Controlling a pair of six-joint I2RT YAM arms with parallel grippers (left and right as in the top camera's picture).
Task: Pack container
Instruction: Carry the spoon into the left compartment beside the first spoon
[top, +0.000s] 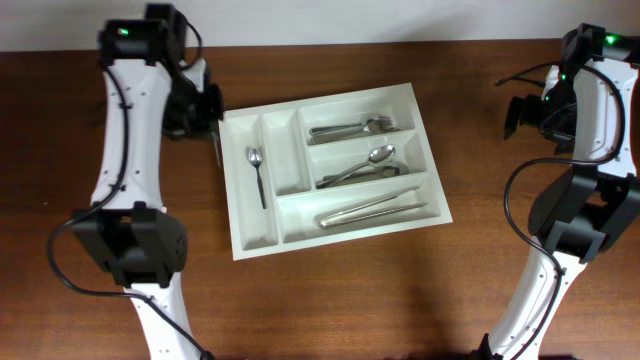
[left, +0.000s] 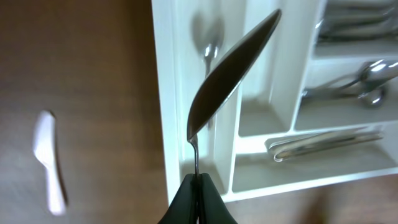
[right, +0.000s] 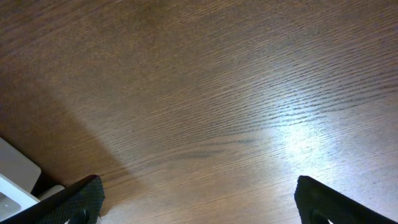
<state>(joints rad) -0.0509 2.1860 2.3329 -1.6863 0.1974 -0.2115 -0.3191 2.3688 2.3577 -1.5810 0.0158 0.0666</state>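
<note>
the large white rectangular plastic cutlery tray (top: 255, 232) lies mid-table on the brown wooden table (top: 400, 300), slightly turned. by its 10 o'clock corner, the left gripper (left: 198, 185) has its black fingers pressed together on the thin handle of a shiny metal spoon (left: 227, 81), bowl over the tray's rim. a small metal teaspoon (top: 257, 172) lies in one narrow compartment, and more steel cutlery (top: 365, 165) in the three long ones. the right gripper (right: 199, 190), toward 3 o'clock and well apart from the tray, is spread wide over the wood.
</note>
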